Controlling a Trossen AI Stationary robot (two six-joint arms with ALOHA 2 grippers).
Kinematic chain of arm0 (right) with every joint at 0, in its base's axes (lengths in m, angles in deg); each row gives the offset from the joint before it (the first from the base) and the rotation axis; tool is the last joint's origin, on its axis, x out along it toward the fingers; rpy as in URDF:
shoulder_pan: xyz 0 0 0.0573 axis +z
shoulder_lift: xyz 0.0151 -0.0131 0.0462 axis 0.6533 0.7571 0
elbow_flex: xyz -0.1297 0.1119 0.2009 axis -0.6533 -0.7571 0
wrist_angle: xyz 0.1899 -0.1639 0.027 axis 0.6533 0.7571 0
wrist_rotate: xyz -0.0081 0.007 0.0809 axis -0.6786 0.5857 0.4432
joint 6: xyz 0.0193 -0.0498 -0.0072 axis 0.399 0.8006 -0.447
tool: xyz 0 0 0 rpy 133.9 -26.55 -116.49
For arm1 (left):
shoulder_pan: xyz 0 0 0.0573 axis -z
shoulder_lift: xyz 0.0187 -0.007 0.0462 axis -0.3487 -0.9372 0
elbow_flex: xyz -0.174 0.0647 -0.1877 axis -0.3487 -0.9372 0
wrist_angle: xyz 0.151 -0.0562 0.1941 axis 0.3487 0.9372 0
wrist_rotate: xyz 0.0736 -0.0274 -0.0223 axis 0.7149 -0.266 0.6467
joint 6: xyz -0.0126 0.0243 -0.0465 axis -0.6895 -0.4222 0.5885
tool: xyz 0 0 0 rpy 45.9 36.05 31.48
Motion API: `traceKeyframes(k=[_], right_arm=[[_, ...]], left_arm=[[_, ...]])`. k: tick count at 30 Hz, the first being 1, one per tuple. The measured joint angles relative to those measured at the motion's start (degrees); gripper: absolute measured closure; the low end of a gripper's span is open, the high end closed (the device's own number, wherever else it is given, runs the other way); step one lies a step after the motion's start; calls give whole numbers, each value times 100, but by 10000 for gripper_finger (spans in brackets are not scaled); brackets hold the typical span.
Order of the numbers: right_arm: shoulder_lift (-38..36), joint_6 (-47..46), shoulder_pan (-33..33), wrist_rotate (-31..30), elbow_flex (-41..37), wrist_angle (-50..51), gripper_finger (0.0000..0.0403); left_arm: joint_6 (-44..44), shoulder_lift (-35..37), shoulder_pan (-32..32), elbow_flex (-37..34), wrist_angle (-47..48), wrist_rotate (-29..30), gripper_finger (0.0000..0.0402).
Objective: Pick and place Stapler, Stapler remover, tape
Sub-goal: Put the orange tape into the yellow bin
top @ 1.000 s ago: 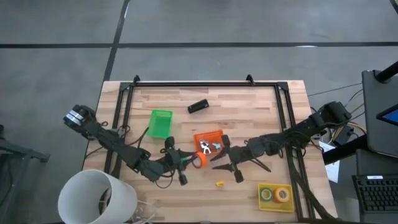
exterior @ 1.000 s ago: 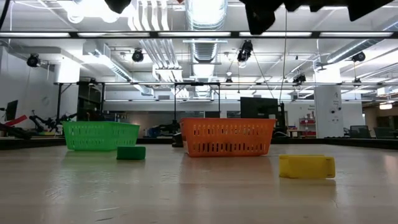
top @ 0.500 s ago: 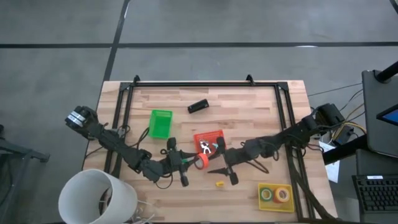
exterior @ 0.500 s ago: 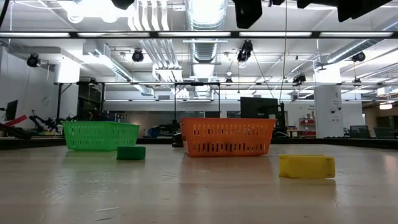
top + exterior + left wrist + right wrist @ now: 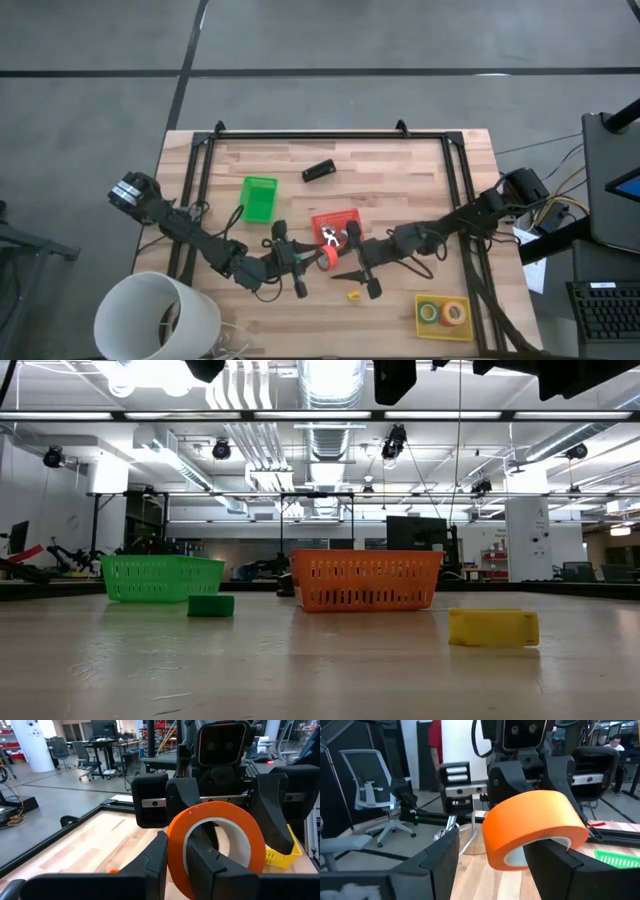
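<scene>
Now, compared with 1 s ago, your right gripper [image 5: 352, 240] has drawn in toward the left gripper [image 5: 305, 258], and the 2 meet over the table's near middle at the orange tape [image 5: 327, 257], just beside the orange bin [image 5: 335, 217]. Read this as a mid-air handover in progress. Your left jaws are clamped on the roll, 1 finger through its open centre; the right fingers [image 5: 445, 855] stand apart on either side of it, not yet closed. The roll is a smooth, glossy ring with a pale inner core. The black bar-shaped stapler [image 5: 318, 171] lies untouched near the far edge. The green bin [image 5: 259, 197] and orange bin are slotted plastic baskets; 2 further rolls sit in the yellow bin [image 5: 421, 325].
</scene>
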Motion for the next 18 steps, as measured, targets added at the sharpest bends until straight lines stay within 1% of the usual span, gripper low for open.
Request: traceKeyframes(k=[2,5,10,14,16,18], right_arm=[[-3,1,0,0,0,-1,207],[-13,16,-2,4,0,-12,236],[-9,44,-9,0,0,-18,301],[-9,68,-4,2,0,-10,349],[-11,72,-4,2,0,-5,363],[-11,68,-3,2,0,34,369]], left_arm=[[2,-22,-2,0,1,-7,340],[0,-29,-9,0,-21,-41,338],[-9,-29,-9,0,-13,-55,337],[54,-29,-15,-1,-5,-58,328],[19,-28,-13,-3,-7,-57,317],[-5,-13,-13,-7,-2,-58,301]])
